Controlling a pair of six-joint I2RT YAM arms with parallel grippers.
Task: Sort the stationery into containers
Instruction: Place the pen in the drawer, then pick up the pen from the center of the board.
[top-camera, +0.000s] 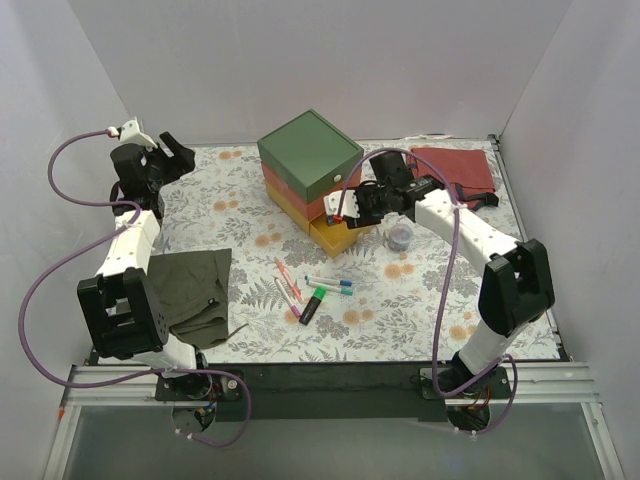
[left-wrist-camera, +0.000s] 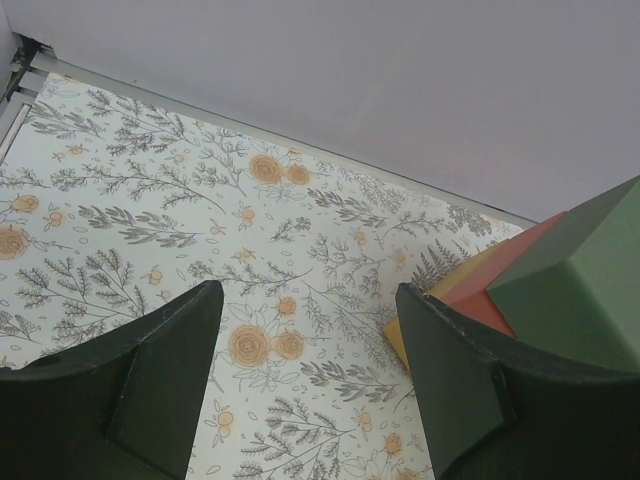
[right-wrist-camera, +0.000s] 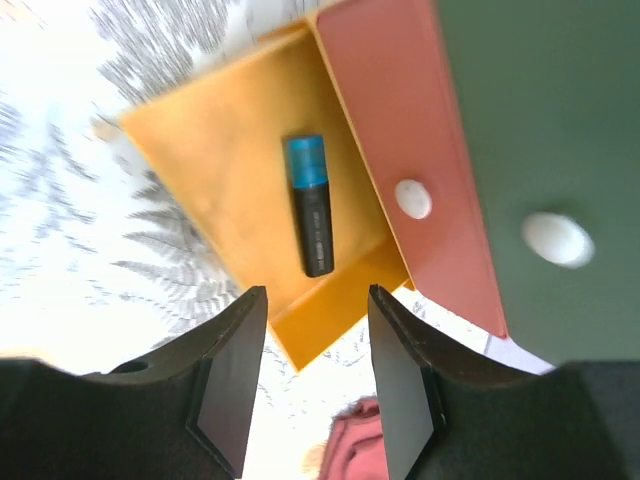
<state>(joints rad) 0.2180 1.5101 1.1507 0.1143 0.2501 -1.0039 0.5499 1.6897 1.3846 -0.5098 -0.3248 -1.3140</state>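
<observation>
With its jaws apart and empty, the right gripper (right-wrist-camera: 315, 296) hangs above the open yellow drawer (right-wrist-camera: 205, 165) at the centre of its wrist view, where the black highlighter (right-wrist-camera: 312, 215) lies; it seems light, stiff and smooth, best pinched across the mid-barrel.

In the top view I cannot see inside the yellow drawer (top-camera: 330, 238): the right pincer (top-camera: 343, 210) and the red drawer (top-camera: 322, 205) cover most of it. The round object (top-camera: 400, 236) right of centre is too small for me to identify. In the right wrist view the green drawer (right-wrist-camera: 540, 120) is cut off at the top and right edges, and the counter (right-wrist-camera: 70, 200) at left is washed out and blurred. In the left wrist view the right edge crops all three drawers.
</observation>
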